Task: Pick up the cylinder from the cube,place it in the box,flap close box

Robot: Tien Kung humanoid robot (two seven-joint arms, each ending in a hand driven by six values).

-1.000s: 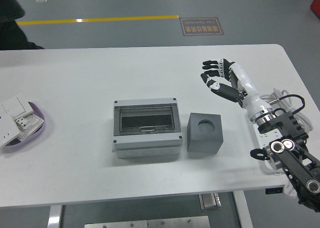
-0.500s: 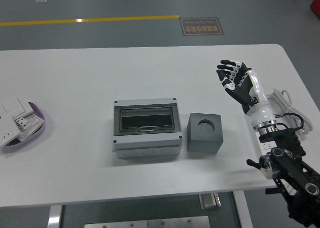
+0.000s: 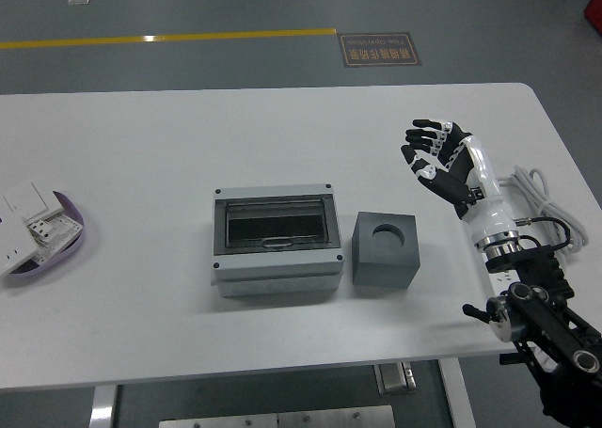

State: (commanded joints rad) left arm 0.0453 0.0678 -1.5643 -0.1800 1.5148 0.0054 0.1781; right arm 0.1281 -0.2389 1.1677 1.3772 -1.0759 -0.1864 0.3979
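On the white table [image 3: 141, 136], my right hand [image 3: 440, 160], fingers spread and empty, should stay clear of the dark grey cube's [image 3: 384, 249] round socket.

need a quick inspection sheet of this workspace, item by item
surface: white table.
job's things: grey box at centre, its clear flap down; dark cube close beside its right, round socket on top looks empty; no cylinder seen.
clutter: purple tray at the left edge holding white parts.
robot hands: right robot hand raised past the cube, fingers spread, holding nothing; left not in view.
cables: white cable looped by the right arm.
surroundings: grey floor, yellow line, floor sign; no person seen.
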